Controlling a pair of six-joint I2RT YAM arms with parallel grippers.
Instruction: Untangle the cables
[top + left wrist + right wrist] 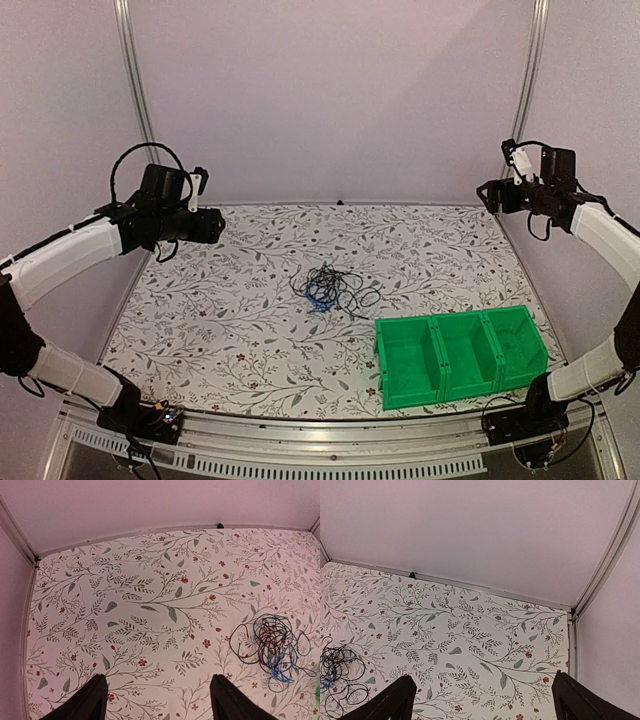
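Note:
The cables (330,288) lie in one tangled heap near the middle of the table: thin black wires with one bright blue wire among them. The heap also shows at the right of the left wrist view (270,645) and at the left edge of the right wrist view (337,677). My left gripper (218,226) is held high over the table's far left, open and empty, far from the heap; its jaws stand wide apart in its own view (157,700). My right gripper (487,194) is held high at the far right, open and empty (482,702).
A green three-compartment bin (460,355) stands at the near right of the table. The tabletop (230,300) has a printed vine pattern. Pale walls with metal posts (133,70) close in the back and sides.

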